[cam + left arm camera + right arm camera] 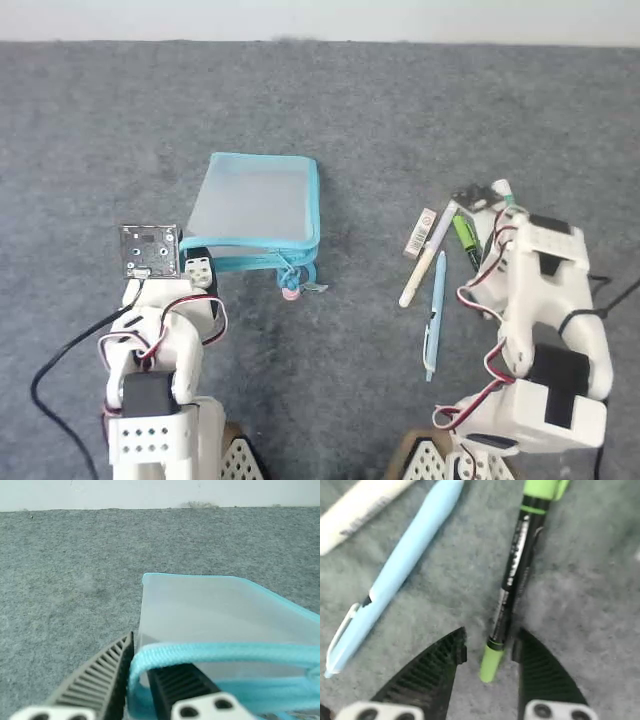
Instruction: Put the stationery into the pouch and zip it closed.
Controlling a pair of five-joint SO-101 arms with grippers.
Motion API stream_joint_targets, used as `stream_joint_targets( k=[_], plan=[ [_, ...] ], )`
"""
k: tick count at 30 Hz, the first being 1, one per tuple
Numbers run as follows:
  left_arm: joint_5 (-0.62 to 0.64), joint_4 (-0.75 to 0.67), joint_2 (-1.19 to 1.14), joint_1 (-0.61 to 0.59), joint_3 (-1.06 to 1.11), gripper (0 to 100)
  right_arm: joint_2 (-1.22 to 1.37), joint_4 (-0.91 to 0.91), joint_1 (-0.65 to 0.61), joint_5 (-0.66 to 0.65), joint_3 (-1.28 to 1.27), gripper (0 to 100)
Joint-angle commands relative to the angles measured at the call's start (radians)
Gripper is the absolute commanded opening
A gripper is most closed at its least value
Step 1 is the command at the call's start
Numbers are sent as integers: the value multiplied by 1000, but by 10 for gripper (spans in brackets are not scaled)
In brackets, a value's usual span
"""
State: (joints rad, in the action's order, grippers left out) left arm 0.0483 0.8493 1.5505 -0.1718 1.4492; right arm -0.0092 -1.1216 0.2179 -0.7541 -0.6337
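Note:
A translucent pouch (255,205) with a teal zipper rim lies left of the table's middle; its pink zipper pull (290,292) sits at the near right corner. My left gripper (200,268) is at the pouch's near left corner. In the left wrist view it (141,657) is shut on the teal rim of the pouch (210,615). The stationery lies to the right: a green pen (466,243), a light blue pen (435,310) and a white pen (425,262). My right gripper (490,640) stands open low over the green pen (512,575), its fingers on either side of the pen's near end.
A small labelled eraser (422,232) lies beside the pens. The light blue pen (400,575) lies close to one right finger. Grey carpet covers the table, with a pale wall along the far edge.

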Motion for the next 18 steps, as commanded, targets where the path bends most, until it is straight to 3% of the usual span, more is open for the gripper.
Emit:
stream_joint_targets(
  k=[1,7,11,18],
  plan=[
    [-3,-32,-15,-11,-4,11,-13,94,5,-12,-63,131],
    [-3,-32,-15,-11,-5,11,-13,101,5,-11,-71,121],
    [-3,-32,-15,-11,-7,11,-13,104,12,0,-72,0],
    [-3,-34,-15,-8,-5,11,-58,44,10,23,-40,8]
  ],
)
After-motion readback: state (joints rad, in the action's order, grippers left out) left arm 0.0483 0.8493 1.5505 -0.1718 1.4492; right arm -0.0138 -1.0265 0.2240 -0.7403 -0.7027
